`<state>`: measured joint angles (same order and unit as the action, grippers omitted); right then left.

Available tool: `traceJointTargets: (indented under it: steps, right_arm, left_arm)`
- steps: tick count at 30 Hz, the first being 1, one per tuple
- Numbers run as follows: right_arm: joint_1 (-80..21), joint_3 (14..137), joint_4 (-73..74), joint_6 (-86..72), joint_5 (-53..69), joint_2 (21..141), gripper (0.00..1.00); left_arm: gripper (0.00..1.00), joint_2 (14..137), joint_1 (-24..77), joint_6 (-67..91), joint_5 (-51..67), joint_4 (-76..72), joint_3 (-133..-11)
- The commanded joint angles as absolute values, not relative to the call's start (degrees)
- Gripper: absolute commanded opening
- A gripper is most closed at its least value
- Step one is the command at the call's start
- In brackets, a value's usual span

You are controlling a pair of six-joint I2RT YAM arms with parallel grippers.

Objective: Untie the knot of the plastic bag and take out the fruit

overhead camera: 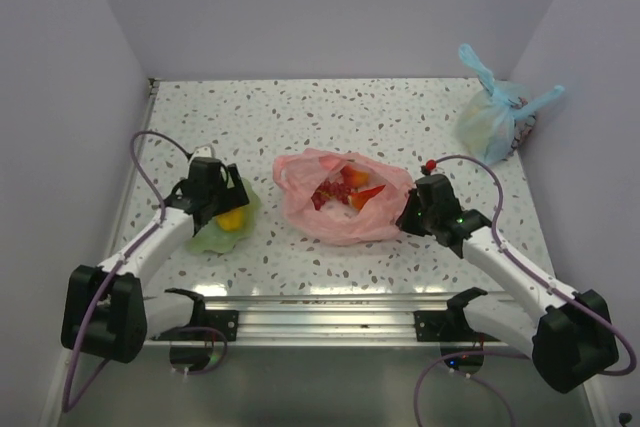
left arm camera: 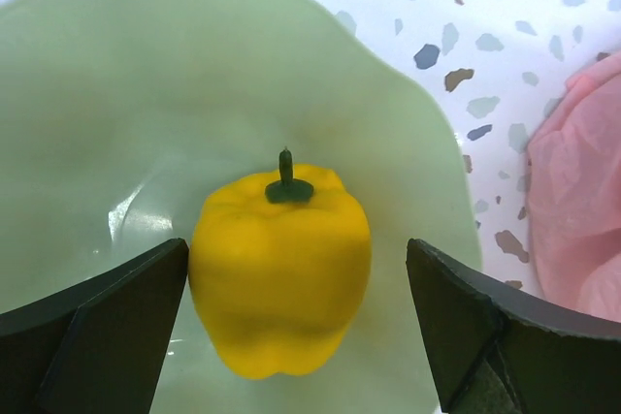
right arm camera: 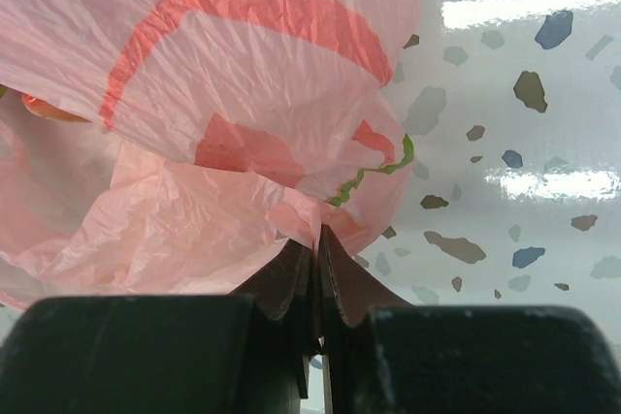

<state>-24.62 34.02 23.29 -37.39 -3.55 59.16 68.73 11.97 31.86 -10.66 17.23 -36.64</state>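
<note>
Nearest us, the left gripper [left arm camera: 296, 259] hangs over a pale green wavy-rimmed bowl [left arm camera: 116, 113], fingers spread wide with nothing pinched. A yellow toy bell pepper [left arm camera: 277, 307] with a dark green stem lies in the bowl right between them. We can't tell if the left finger touches it.

At the bowl's 3 o'clock is the thin translucent pink plastic bag [overhead camera: 340, 225] with red prints, sitting mid-table on the white speckled tabletop [overhead camera: 330, 107]. The right gripper [right arm camera: 316, 259] is at the bag's 4 o'clock edge, fingers squeezed together on a fold of the pink film. In the top view the bag's mouth gapes upward, and red and orange fruit pieces [overhead camera: 345, 189] show inside.

Far off at the bag's 2 o'clock, in the back right corner, stands a light blue translucent bag [overhead camera: 490, 122] with tied ears.
</note>
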Motion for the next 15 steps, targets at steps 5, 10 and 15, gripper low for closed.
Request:
traceJointTargets:
  steps: [5, 10, 15]
  right_arm:
    - [-24.5, 33.0, 25.1, -36.9, -6.6, 57.8, 0.01]
    - [-24.4, 28.2, 24.5, -40.2, -5.3, 59.1, 0.00]
    - [-24.5, 26.7, 24.9, -41.5, -6.3, 59.5, 0.00]
  left_arm:
    - [1.00, 57.8, 13.4, 26.3, -5.5, 17.5, -42.1]
    - [1.00, 55.0, 25.0, 25.4, -8.0, 16.4, -45.9]
    - [1.00, 56.0, 33.4, 25.8, -5.8, 12.6, -48.7]
